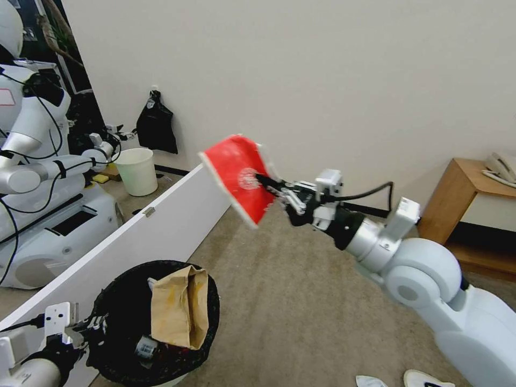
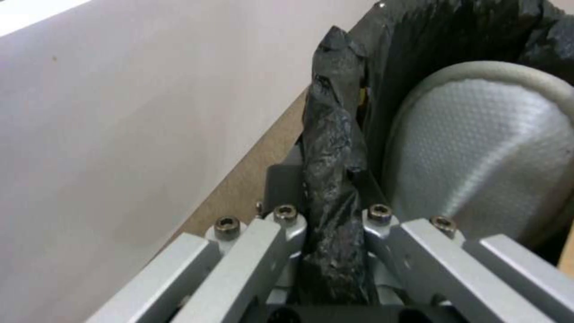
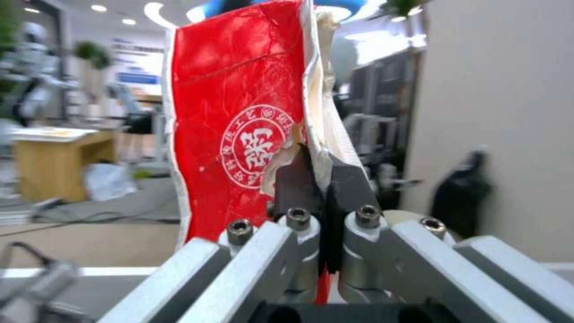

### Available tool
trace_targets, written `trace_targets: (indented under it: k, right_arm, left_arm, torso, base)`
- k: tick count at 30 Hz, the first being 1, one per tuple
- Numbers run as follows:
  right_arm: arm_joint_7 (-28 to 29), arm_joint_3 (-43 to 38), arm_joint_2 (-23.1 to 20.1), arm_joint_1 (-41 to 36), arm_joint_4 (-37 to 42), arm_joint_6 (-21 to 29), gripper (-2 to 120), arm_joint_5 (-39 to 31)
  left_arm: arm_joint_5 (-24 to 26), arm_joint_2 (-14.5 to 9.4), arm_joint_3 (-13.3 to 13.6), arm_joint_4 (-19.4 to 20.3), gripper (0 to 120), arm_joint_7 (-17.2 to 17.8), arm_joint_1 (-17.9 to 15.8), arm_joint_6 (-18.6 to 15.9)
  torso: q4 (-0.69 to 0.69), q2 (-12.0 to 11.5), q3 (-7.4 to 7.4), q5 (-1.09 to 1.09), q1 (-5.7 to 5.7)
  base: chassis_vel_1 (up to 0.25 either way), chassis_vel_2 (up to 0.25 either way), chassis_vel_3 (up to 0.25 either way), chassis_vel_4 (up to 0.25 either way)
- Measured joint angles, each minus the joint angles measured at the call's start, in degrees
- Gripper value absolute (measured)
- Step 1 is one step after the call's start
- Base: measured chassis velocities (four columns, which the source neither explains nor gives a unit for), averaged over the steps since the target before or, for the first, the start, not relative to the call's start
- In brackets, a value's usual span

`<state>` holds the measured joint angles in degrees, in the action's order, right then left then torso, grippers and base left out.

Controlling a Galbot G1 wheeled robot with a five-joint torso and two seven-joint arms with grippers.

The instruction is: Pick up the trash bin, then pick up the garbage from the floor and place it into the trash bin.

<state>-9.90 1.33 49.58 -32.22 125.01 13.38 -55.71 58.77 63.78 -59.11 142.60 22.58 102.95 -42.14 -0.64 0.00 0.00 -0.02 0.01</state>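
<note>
The trash bin point(image 1: 105, 328), lined with a black bag, hangs at the lower left of the head view. My left gripper point(image 1: 88, 327) is shut on its rim, and the left wrist view shows its fingers clamped on the folded black bag point(image 2: 332, 211). Inside the bin lie a crumpled brown paper bag point(image 1: 180, 312) and a small bottle point(image 1: 145, 346). My right gripper point(image 1: 264, 180) is raised over the carpet floor point(image 1: 301, 301), beyond and right of the bin. It is shut on a red-white packet point(image 1: 239, 174), gripped at the edge point(image 3: 239, 134).
A white panel point(image 1: 161, 226) runs along the left beside the bin. Behind it stand a pale unlined bucket point(image 1: 137, 171) and another robot point(image 1: 32, 161). A wooden side table point(image 1: 467, 199) is at the right wall. White slippers point(image 1: 427, 379) lie on the carpet at the bottom edge.
</note>
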Motion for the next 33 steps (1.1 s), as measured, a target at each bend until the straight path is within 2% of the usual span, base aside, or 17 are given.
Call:
trace_targets:
  k: [1,3,10,18,33]
  right_arm:
    - [0.0,0.0,0.0,0.0,0.0,0.0,0,0.0]
    - [0.51,6.99,3.45,4.69,-2.37,0.36,0,-0.15]
    - [2.09,15.25,7.44,8.92,-5.34,1.35,0,0.37]
    - [2.93,20.26,7.91,10.16,-6.23,2.05,0,1.43]
    - [3.27,27.21,8.35,7.4,-11.71,2.18,0,6.8]
  left_arm:
    - [0.0,0.0,0.0,0.0,4,0.0,0.0,0.0]
    - [-0.12,0.04,-0.02,0.0,4,-0.01,0.14,0.0]
    - [-0.19,0.17,-0.78,0.42,4,-0.02,0.58,0.0]
    - [-0.06,0.3,-1.4,0.62,4,-0.01,1.59,0.0]
    - [0.22,0.45,-1.59,0.66,4,0.21,1.71,0.0]
  torso:
    - [0.0,0.0,0.0,0.0,0.0]
    - [0.02,0.0,0.0,0.0,0.0]
    - [0.0,0.0,0.0,0.01,0.0]
    - [0.01,0.0,0.0,0.01,0.0]
    - [0.0,0.0,0.0,0.01,0.0]
  base:
    - [0.0,0.0,0.0,0.0]
    - [0.0,0.0,0.0,0.0]
    - [0.0,0.0,0.0,0.0]
    - [0.0,0.0,0.0,0.0]
    - [0.0,0.0,0.0,0.0]
